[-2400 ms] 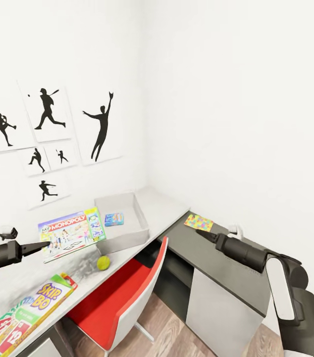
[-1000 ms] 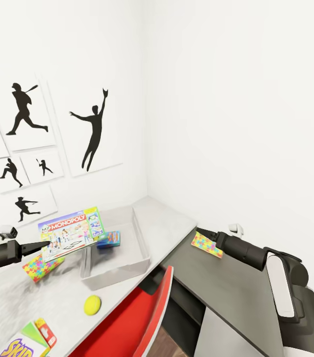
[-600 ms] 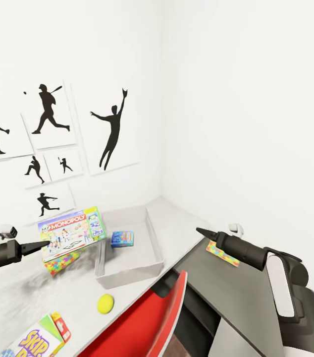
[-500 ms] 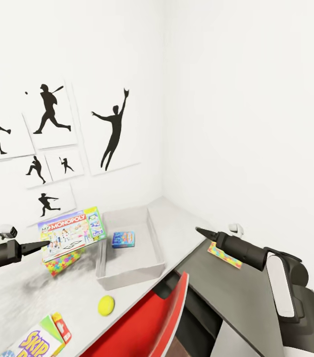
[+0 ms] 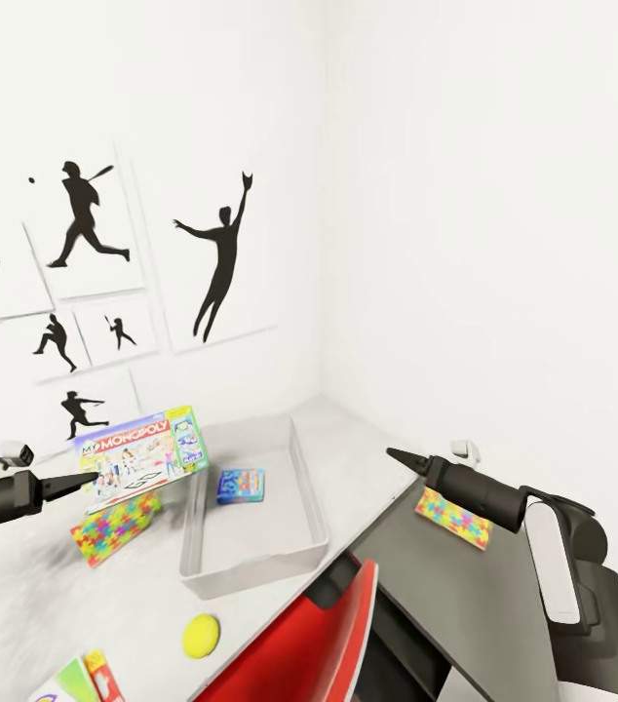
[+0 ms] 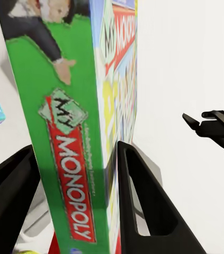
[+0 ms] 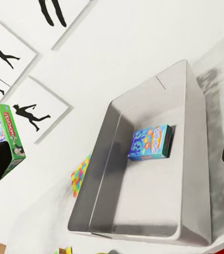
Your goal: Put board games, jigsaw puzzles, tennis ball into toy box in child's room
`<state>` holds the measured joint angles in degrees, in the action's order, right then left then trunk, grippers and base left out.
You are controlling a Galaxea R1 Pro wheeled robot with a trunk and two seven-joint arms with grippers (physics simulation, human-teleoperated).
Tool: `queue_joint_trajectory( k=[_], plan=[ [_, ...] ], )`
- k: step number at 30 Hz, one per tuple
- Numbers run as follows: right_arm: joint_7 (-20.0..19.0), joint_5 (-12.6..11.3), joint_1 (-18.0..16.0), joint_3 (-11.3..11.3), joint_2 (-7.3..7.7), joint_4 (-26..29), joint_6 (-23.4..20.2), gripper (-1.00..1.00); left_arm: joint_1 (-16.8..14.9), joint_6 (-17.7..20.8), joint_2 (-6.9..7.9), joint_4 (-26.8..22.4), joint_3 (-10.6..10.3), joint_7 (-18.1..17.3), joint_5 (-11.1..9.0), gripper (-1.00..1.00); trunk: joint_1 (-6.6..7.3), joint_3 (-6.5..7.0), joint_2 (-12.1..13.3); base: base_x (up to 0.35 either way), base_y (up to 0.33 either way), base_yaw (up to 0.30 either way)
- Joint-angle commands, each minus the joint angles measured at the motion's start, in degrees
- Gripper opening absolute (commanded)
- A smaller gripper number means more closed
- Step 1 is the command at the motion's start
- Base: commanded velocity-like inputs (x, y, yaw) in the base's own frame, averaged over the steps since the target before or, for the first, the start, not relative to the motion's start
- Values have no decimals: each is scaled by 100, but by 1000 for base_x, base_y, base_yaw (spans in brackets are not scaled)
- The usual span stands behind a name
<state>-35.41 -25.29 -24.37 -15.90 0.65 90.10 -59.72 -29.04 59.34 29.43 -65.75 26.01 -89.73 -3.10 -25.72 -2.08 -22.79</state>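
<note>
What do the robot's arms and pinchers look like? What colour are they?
The arms are dark grey tubes. The right arm has a long white panel. Each ends in black pointed fingers: the left gripper and the right gripper. A small white-grey camera block sits near each wrist.

We are showing dark grey, tapering forearms ending in black pointed fingers on the left gripper and right gripper. Behind the right gripper our arm is carrying a white panel along its upper link. A small pale knob is sitting just behind each gripper.
</note>
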Motion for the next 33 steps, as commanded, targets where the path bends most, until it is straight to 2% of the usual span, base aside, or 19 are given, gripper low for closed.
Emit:
queue_joint_trajectory(
  k=[1,22,26,27,30,33],
  plan=[
    [-45,33,-7,-12,-1,2,-28,100,-6,60,1,-5,0,-27,3,-100,-6,-14,-13,196,0,0],
    [-56,21,-5,-56,15,-13,-28,100,-6,60,-6,-21,-18,-27,10,-100,-6,-14,-13,14,0,0],
    [-63,10,-4,-60,89,-17,-28,100,-12,64,-23,-30,-47,-27,22,-100,-6,-14,-13,0,0,0],
    [-66,-6,-7,-61,145,-18,-28,100,-31,66,-33,-38,-58,-27,28,-100,-6,-14,-13,0,0,0],
    [-75,-35,-17,-72,240,-18,-28,100,-187,66,-59,-41,-93,-27,48,-100,-6,-14,-13,0,0,0],
    [-100,-59,-26,-185,301,-19,-28,100,-439,66,-129,-34,-335,-27,67,-100,-6,-14,-13,0,0,0]
  ],
)
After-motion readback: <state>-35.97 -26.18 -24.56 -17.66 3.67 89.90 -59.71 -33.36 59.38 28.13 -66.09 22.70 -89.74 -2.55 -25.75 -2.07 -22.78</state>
